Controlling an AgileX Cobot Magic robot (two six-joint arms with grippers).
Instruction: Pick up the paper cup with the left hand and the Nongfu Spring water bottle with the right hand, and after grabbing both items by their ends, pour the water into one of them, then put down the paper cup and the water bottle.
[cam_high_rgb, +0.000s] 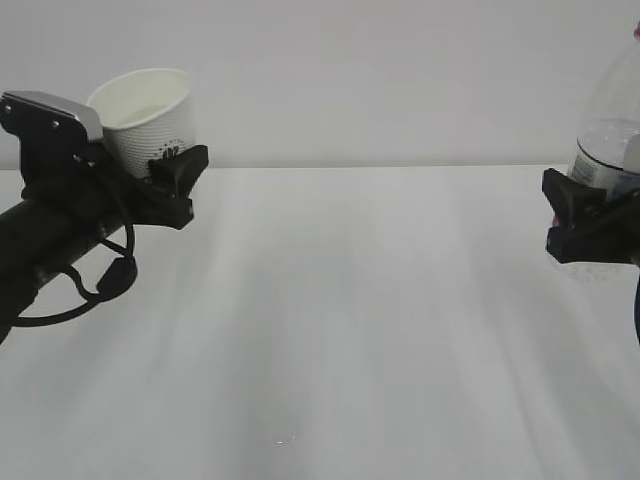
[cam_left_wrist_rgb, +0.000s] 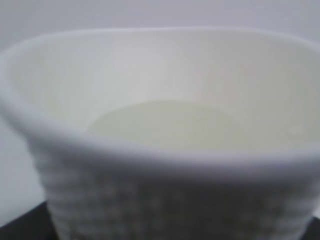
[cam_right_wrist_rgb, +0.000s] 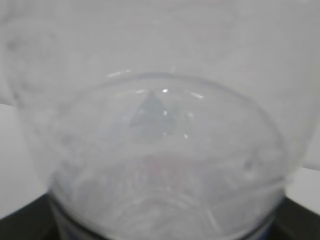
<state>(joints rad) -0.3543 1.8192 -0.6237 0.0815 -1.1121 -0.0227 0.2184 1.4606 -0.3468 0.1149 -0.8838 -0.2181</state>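
Exterior view: the left hand (cam_high_rgb: 165, 185), a black robot gripper with a grey-silver box on its wrist and looping black cables, is clamped around the lower part of the small white tapered paper cup (cam_high_rgb: 148, 118) with a dotted side texture. The cup is held clear of the white table (cam_high_rgb: 340, 330), tilted slightly away from the middle of the scene, mouth open upward.

At the right edge, the right hand (cam_high_rgb: 585, 225), a black gripper, is clamped on the lower body of the clear ribbed plastic Nongfu Spring water bottle (cam_high_rgb: 610, 140), which stands roughly upright and is cut off by the frame edge. The two held items are well apart.

Left wrist view: the paper cup (cam_left_wrist_rgb: 160, 150) fills the frame (out of focus), showing its cream interior and round base.

Right wrist view: the water bottle (cam_right_wrist_rgb: 160, 150) fills the frame, blurred. Whether the water is inside cannot be determined.
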